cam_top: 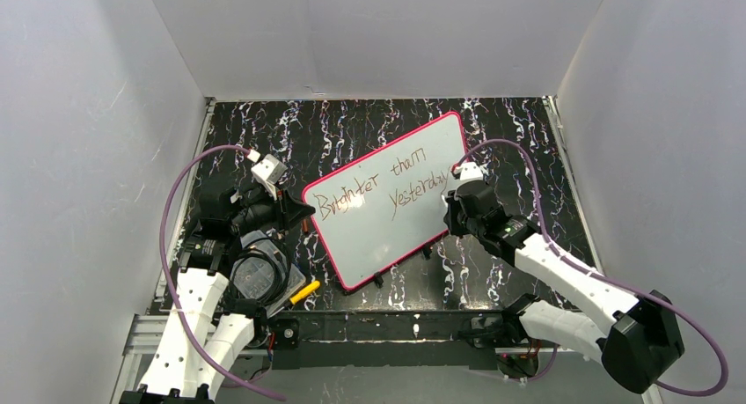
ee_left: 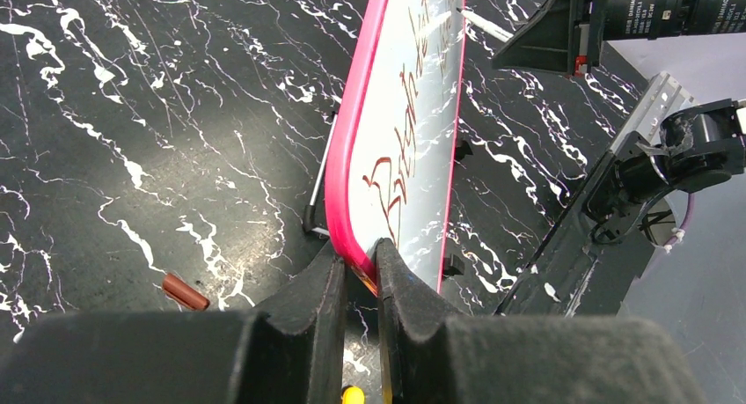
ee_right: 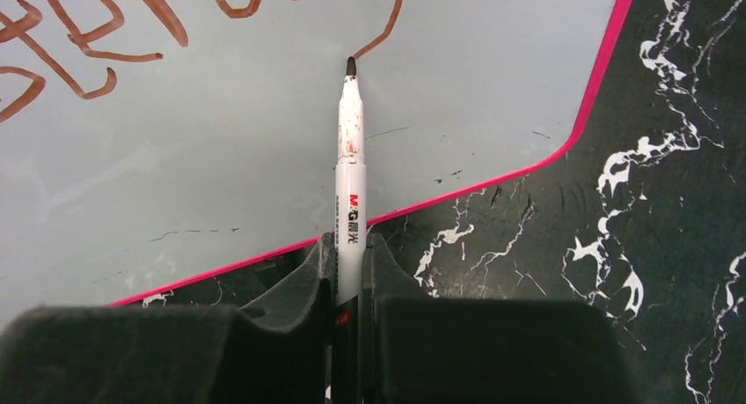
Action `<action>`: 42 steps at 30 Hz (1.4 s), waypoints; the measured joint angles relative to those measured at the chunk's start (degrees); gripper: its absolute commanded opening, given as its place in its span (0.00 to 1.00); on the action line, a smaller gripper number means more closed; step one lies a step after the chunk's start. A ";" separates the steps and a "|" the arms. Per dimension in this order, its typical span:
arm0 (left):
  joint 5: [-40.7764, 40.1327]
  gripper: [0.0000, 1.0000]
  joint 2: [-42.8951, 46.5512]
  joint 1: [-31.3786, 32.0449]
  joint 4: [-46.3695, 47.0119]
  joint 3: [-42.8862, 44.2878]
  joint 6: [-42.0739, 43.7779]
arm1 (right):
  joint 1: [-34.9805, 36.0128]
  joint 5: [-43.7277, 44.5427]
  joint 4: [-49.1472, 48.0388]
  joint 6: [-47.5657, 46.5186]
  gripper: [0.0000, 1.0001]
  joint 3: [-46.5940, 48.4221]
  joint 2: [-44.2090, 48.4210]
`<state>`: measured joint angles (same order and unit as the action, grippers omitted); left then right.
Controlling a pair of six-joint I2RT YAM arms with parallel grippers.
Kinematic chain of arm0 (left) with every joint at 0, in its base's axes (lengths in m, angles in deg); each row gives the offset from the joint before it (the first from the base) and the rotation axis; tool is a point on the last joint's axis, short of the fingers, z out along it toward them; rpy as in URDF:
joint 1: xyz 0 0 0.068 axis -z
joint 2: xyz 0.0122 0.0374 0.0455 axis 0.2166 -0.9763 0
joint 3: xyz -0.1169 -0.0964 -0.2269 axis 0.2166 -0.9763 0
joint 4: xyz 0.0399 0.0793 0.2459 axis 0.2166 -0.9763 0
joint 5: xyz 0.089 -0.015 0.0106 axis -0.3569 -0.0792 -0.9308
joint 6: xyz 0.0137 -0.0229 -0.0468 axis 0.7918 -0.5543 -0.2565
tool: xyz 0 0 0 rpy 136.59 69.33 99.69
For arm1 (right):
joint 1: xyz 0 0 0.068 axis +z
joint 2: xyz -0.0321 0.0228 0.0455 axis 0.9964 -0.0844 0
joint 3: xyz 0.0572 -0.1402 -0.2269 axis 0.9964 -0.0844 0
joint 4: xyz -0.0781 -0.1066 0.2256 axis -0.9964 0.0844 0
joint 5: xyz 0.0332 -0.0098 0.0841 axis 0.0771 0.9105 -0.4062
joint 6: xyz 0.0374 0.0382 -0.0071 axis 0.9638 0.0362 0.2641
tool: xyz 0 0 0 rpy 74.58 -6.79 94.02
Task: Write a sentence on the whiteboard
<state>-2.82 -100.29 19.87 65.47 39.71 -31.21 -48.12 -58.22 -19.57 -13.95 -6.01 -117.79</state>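
Our right pincer [ee_right: 349,246] grips the marker [ee_right: 350,157], its tip at the sentence's [cam_top: 418,193] last stroke; our left pincer [ee_left: 359,272] clamps the whiteboard's [ee_left: 420,184] pink edge.

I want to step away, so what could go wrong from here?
The left hand pinches only one corner of the pink-framed glossy whiteboard, so it might pivot under pressure. The right hand's white marker pen sits tip-first by the reddish-brown lettering; a stray drag could mark it.

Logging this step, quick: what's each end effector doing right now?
Left end effector: closed on the whiteboard, at its pink frame.
Right end effector: closed on the marker.
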 measured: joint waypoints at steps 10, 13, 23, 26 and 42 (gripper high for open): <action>0.00 0.00 0.17 0.00 0.04 -0.11 0.37 | 0.24 8.28 1.29 0.50 0.01 0.94 1.84; 0.00 0.00 0.28 0.00 0.04 -0.20 0.37 | 0.22 9.27 0.50 -0.57 0.01 1.42 0.24; 0.00 0.00 0.28 0.00 0.04 -0.20 0.39 | -0.11 10.03 -2.43 -3.17 0.01 2.45 -1.77; 0.00 0.00 0.28 0.00 0.04 -0.22 0.39 | -0.28 10.01 -2.91 -3.43 0.01 2.56 -2.47; 0.00 0.00 0.28 0.00 0.07 -0.22 0.35 | -0.66 10.21 -3.67 -3.85 0.01 2.56 -3.45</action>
<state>-2.82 -100.01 19.87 65.54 39.49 -30.86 -48.78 -48.01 -23.24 -17.80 -3.45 -121.24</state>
